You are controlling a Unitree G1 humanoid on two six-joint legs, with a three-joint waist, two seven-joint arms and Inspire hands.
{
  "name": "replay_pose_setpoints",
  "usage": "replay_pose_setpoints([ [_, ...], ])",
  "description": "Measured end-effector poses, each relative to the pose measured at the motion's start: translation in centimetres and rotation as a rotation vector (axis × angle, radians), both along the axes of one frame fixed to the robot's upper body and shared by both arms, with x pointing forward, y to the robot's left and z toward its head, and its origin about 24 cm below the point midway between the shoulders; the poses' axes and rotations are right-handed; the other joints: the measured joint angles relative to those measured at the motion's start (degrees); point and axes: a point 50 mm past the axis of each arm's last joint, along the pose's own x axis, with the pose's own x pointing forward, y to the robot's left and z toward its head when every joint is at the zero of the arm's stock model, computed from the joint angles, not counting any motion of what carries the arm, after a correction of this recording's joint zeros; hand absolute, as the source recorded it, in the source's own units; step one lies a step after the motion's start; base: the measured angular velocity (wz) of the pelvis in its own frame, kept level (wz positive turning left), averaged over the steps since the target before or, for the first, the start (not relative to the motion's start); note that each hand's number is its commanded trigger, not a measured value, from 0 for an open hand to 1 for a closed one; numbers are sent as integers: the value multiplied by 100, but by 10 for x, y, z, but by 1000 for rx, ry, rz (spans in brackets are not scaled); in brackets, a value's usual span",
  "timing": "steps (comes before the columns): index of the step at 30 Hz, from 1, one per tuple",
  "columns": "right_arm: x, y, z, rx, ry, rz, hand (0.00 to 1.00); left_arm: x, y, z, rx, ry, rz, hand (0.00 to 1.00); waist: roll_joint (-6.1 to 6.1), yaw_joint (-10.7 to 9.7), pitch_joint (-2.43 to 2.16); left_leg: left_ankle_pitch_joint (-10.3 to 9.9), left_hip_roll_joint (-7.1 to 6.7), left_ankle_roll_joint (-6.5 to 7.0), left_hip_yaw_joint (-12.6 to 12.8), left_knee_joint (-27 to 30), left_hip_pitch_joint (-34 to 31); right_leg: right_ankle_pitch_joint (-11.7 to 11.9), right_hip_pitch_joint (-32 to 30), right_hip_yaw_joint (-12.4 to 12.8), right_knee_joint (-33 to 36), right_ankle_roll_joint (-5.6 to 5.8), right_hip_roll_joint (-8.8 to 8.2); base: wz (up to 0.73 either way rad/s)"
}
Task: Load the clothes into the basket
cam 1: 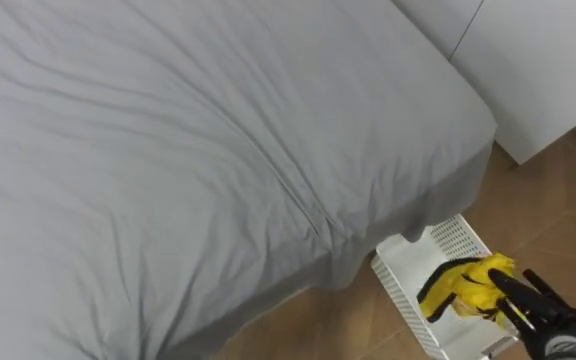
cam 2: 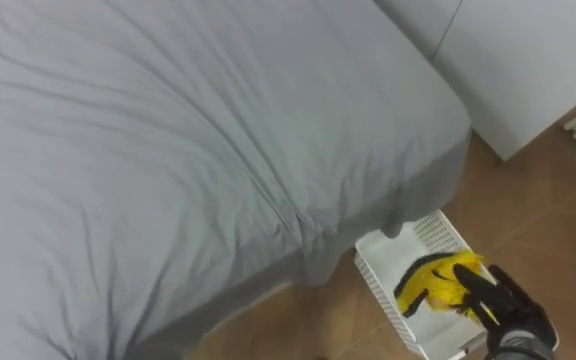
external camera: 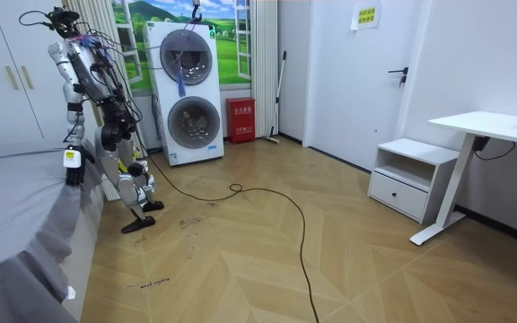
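Here, in the left eye view, a yellow garment (cam 1: 463,285) lies bunched over the open top of a white slotted basket (cam 1: 396,278). The basket stands on the wood floor just beside the side of a grey-sheeted bed (cam 1: 168,150), near its corner. The robot's right hand (cam 1: 543,310) comes in from the lower right and touches the cloth's near edge. Whether it grips the garment or merely rests on it cannot be told.

The garment looks soft, light and limp. It would likely sag and trail from any hold, so a gathered fold near its middle seems the best place to take it. A loose end could catch on the basket's slotted wall. Nothing fragile or slippery is suggested. No label or writing can be made out on the cloth or the basket.

In the room view, the robot stands at the bed's side before a pale wardrobe (external camera: 7,72), with two stacked washing machines (external camera: 191,90) behind it. A dark hand (external camera: 73,167) hangs by the bed's edge, too small to say which it is or how it is set. A yellow-green wall sign (external camera: 363,15) and a red box (external camera: 239,119) carry print too small to read.

The right eye view shows the same: garment (cam 2: 433,280) over basket (cam 2: 378,270), right hand (cam 2: 508,312) against it.
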Motion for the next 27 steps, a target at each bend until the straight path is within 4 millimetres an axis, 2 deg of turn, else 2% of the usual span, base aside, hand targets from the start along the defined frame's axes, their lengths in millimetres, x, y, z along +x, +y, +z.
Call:
replay_pose_setpoints([
  [9, -12, 1, -8, 20, 39, -22, 0, 6, 1, 2, 4, -30, -5, 0, -10, 129, 6, 1, 9, -2, -119, 45, -21, 0, 41, -171, 18, -2, -12, 7],
  [15, -15, 1, -9, 26, 36, -15, 0, 10, 3, 3, 5, -52, -12, 0, -88, 108, 42, 1, -23, 0, -252, 148, -35, -15, 109, -296, -21, -1, -59, 8],
  [21, -31, -1, -14, 16, 83, -11, 0, 8, 11, 5, 25, -56, -13, 0, -64, 116, 10, 12, -45, 19, -387, 155, 17, -15, 250, -459, -80, -1, -80, 12],
  [22, -33, -1, -15, 11, 90, -3, 0, 5, 10, 4, 25, -51, -12, 0, -40, 115, -9, 12, -46, 18, -406, 154, 40, -12, 314, -470, -98, -4, -77, 3],
  [27, -34, -2, -15, 22, 75, -26, 0, -2, 11, 3, 24, -37, -6, 0, -36, 148, -12, 12, -50, 17, -417, 125, 243, -13, 566, -504, -124, -6, -80, 2],
])
